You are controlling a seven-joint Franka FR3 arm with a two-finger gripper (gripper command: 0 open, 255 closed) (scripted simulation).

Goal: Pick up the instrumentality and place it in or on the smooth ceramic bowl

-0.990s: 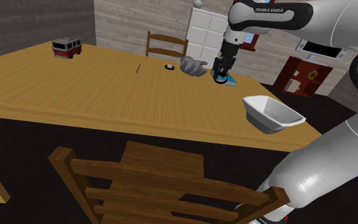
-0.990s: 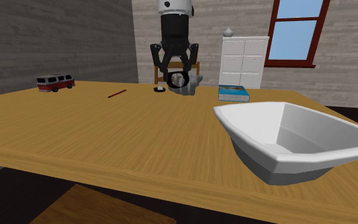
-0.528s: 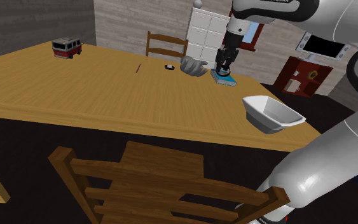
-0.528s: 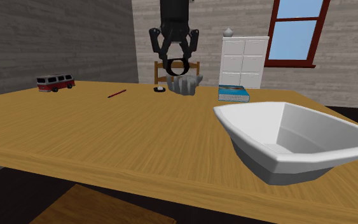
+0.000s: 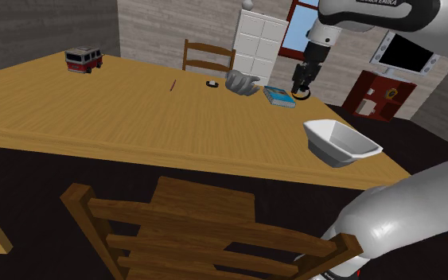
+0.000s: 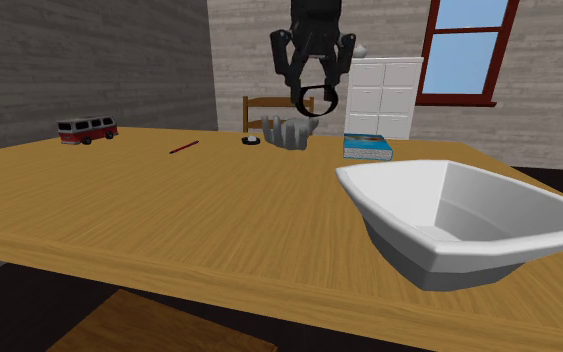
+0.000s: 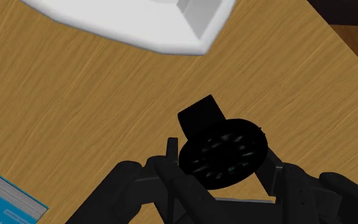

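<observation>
Shoulder view: the jaws, clamped on a small black disc [image 5: 302, 95], hang over the bench's [image 5: 95, 111] far edge, just past the blue book [image 5: 278, 96]. The height should let the disc clear the rim of the white bowl [image 5: 341, 141] at the stand-side corner.

Second exterior view: the disc is high above the bench.

Wrist view: both jaws pinch the disc, with the bowl ahead.

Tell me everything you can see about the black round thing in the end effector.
The black round thing is all black: a flat disc with faint marks ringing its face and a short tab jutting from one edge. The end effector clasps it between its fingers, holding it in the air above the wooden table, clear of the white bowl and the blue book. Nothing else touches it.
</observation>
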